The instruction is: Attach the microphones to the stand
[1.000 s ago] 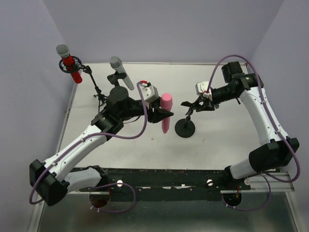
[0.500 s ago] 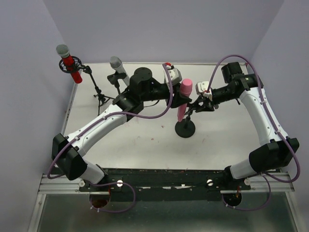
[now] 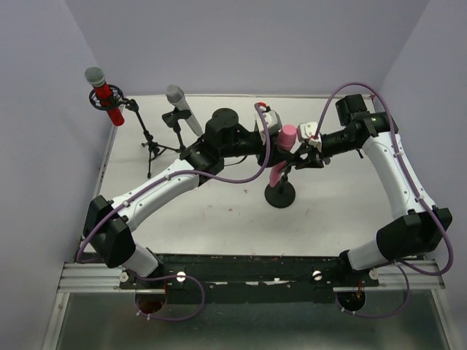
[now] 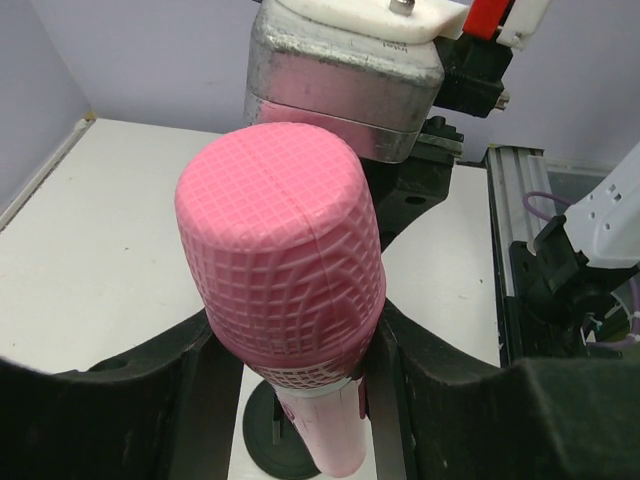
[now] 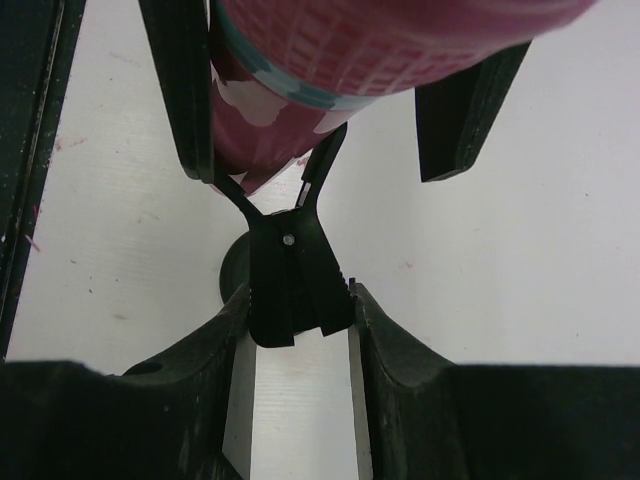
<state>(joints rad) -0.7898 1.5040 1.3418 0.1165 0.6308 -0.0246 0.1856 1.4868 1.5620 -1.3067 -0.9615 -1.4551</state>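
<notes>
Left gripper (image 4: 300,420), clamped on the pink microphone (image 4: 280,280), has carried it from well left of the clip stand (image 3: 279,195) to the mouth of the stand's clip (image 5: 290,270), which the right gripper (image 5: 297,335) grips; seating looks imminent. A second earlier the microphone hung upright, apart from the stand.

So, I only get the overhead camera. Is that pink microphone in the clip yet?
Observer: On the right wrist camera, the pink microphone has its lower end between the spread prongs of the clip.
Operator: What keeps the clip open?
Observer: The right hand is pinching its handles.
Operator: And who holds the microphone?
Observer: The left wrist camera shows the left hand gripping it just below its head.
</notes>
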